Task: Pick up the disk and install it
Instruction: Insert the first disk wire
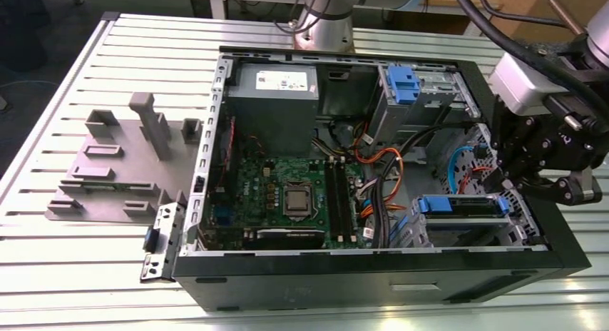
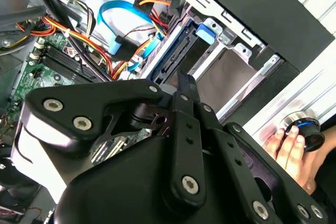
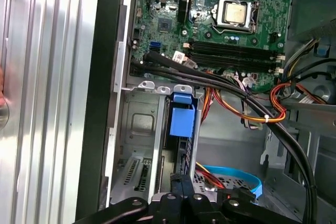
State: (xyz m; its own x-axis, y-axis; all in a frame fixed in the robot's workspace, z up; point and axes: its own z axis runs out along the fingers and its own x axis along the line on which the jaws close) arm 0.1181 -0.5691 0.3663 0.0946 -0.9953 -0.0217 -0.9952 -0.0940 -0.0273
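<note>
Blue-railed and silver, the flat rectangular hard disk [image 1: 463, 206] lies in the lower drive bay at the front corner of the open black computer case [image 1: 381, 281], which rests on a slatted aluminium surface [image 1: 57, 274]. We see the disk edge-on in both wrist views, its blue plastic tab [image 3: 182, 121] facing the green motherboard [image 3: 210, 19].

The black tool [image 1: 503, 182] reaches into the case from the exterior view's right. In both wrist views its fingers are drawn together with no gap showing between them, and the tips [image 2: 184, 80] meet the end of the disk farthest from the blue tab. They do not pinch that end; at most they press against it.

Orange, yellow and blue cables [image 2: 121, 40] loop just beside the bay. An upright silver cage with a blue plastic latch [image 1: 404, 85] and a grey metal box with a white sticker [image 1: 281, 85] stand at the far side of the case.

Outside the case, in the second wrist view, a person's hand [image 2: 289, 148] touches a round black knob with a blue ring [image 2: 305, 128] on the surface.
</note>
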